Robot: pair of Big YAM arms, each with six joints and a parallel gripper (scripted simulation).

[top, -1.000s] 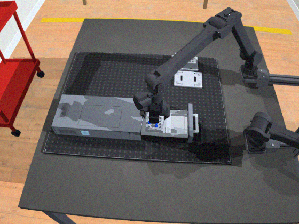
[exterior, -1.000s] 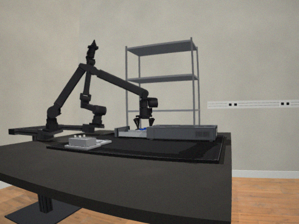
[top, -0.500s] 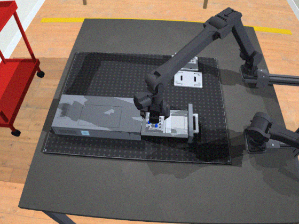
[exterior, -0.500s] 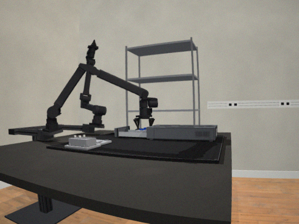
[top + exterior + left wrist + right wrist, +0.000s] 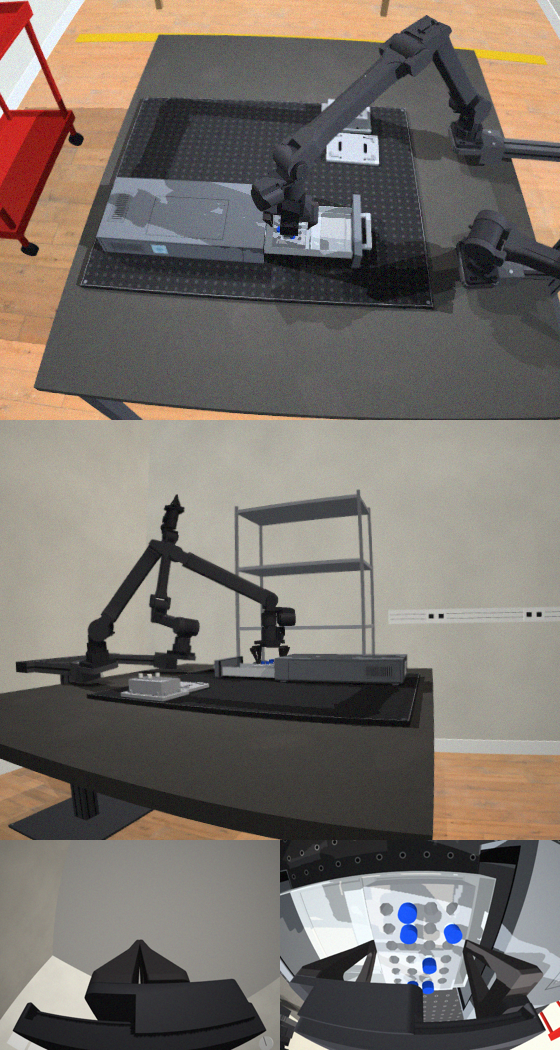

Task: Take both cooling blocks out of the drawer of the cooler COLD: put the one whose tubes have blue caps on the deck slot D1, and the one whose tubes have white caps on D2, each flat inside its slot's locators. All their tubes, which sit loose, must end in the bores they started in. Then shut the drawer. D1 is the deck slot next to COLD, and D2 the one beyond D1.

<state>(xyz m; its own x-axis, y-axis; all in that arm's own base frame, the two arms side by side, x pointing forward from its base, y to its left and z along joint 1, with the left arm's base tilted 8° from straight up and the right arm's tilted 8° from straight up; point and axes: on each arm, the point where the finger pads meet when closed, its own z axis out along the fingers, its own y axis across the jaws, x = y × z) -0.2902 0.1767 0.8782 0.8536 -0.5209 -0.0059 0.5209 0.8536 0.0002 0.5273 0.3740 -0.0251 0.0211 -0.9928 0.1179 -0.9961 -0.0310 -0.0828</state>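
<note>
The blue-capped cooling block [image 5: 301,240] [image 5: 418,953] sits in the pulled-out drawer [image 5: 310,254] [image 5: 245,671] [image 5: 483,891], at the end by the cooler COLD [image 5: 185,215] [image 5: 345,668]. Over it hangs the right gripper [image 5: 289,225] [image 5: 270,654] [image 5: 419,944], fingers spread wide, one toward each side of the block, gripping nothing. Farther out, D1 [image 5: 352,149] is bare, and the white-capped block [image 5: 364,122] [image 5: 154,685] rests on D2 [image 5: 131,695]. The left gripper [image 5: 176,497] [image 5: 139,944] points upward, closed on nothing.

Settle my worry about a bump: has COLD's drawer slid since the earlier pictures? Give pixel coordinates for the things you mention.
No: in the top view, the drawer [image 5: 357,225] [image 5: 228,668] [image 5: 484,896] stands as far out of COLD [image 5: 187,215] [image 5: 340,670] [image 5: 540,907] as before.
</note>
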